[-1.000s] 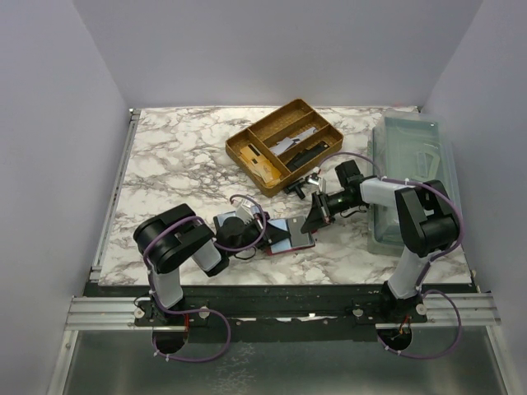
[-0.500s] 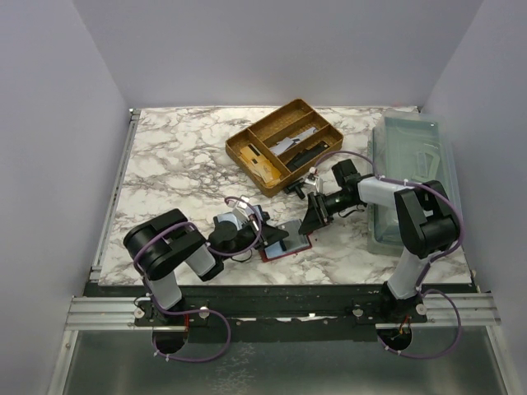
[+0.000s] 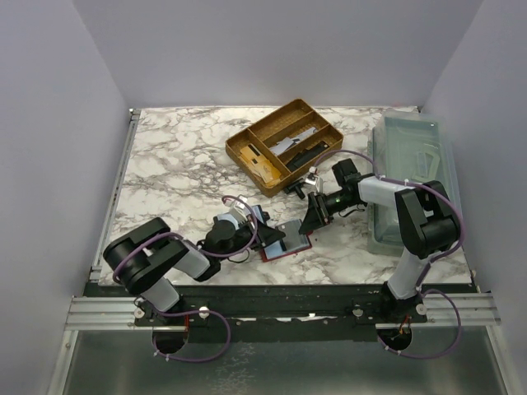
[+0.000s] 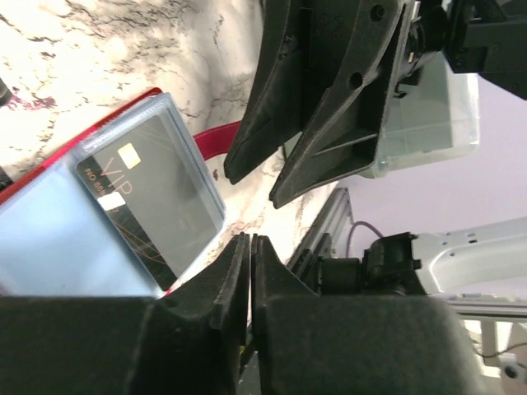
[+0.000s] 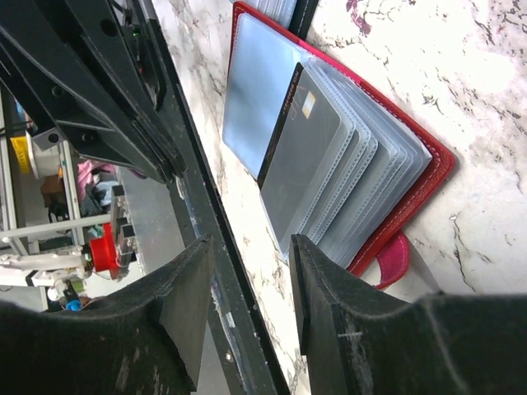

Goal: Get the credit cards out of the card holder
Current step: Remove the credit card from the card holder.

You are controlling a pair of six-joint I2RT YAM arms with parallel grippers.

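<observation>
Now the left gripper (image 4: 249, 247) has its jaws pinched almost together with nothing between them, low beside the open red card holder (image 3: 288, 241). The right gripper (image 5: 251, 240) stands half-open and empty over the holder's other side. One dark credit card (image 4: 152, 206) sits inside a clear sleeve, on the marble table (image 3: 181, 164).

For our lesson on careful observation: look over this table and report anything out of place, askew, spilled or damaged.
Nothing is spilled or broken. The red card holder lies open on the marble, its clear sleeves fanned unevenly rather than flat, and a dark card sits inside the uppermost one.
</observation>
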